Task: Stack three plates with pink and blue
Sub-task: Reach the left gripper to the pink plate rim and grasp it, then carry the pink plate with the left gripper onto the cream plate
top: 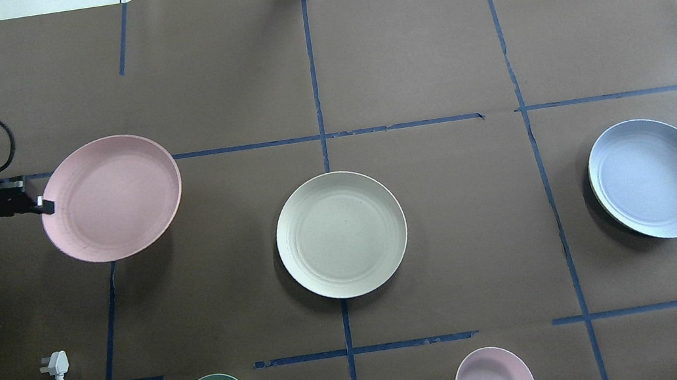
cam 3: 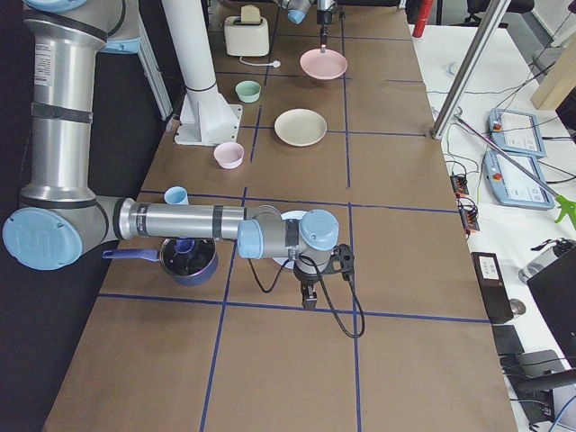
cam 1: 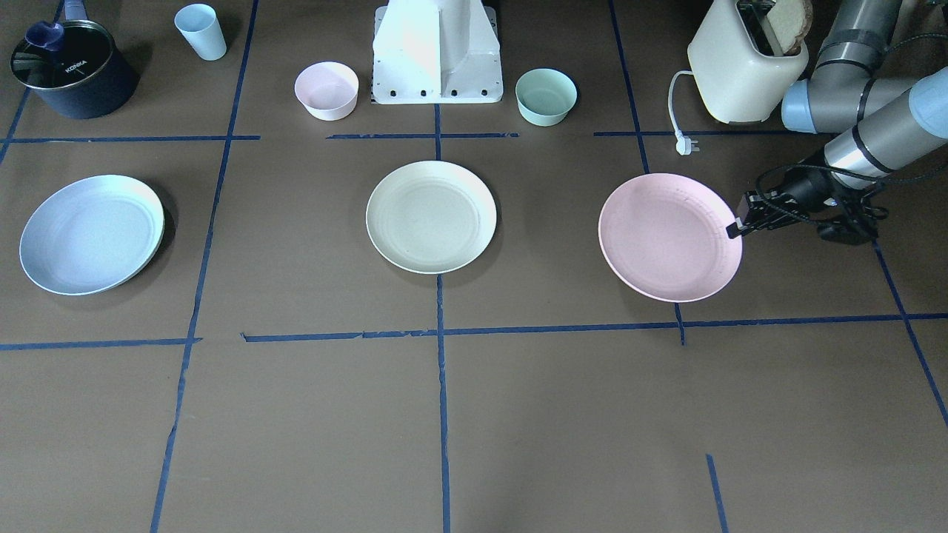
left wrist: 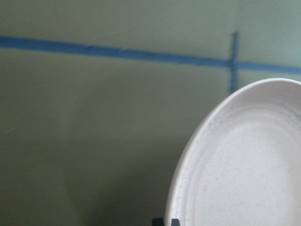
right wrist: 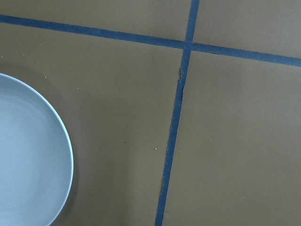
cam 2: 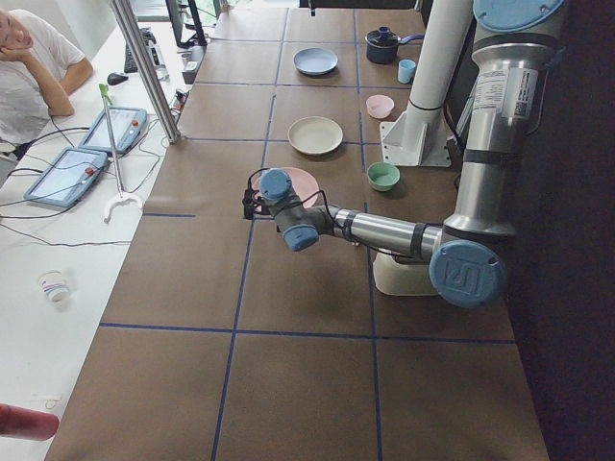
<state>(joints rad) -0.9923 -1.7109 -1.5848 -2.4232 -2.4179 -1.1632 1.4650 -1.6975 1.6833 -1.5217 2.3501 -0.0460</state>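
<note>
**Pink plate pinched at its edge**

Pink is the plate (top: 111, 197) that matters right now. It is on the robot's left side of the bench (top: 423, 39). The left claw (top: 46, 206) is closed on the plate's rim, on the side far from the other plates. From above, this plate looks a bit bigger than the others and has a shadow under it. So I think it is lifted a little off the bench.

The cream plate (top: 341, 234) lies flat in the middle. The blue plate (top: 655, 177) lies well apart, on the robot's right side. None of the three plates is on top of another yet.

The right claw (cam 3: 309, 301) hangs near the blue plate. It shows only in a side view, and it is open.

The plates look thin, hard and light, and I do not think they will bend. They also look smooth, so a plate held at one spot could slip or tip down. The rim is the best place to hold, with one finger inside it and one outside. A flat plate has nothing else to grab. A drop could chip it, so it should go down low and gently. All three plates are the same size, so the rims should line up.
</note>
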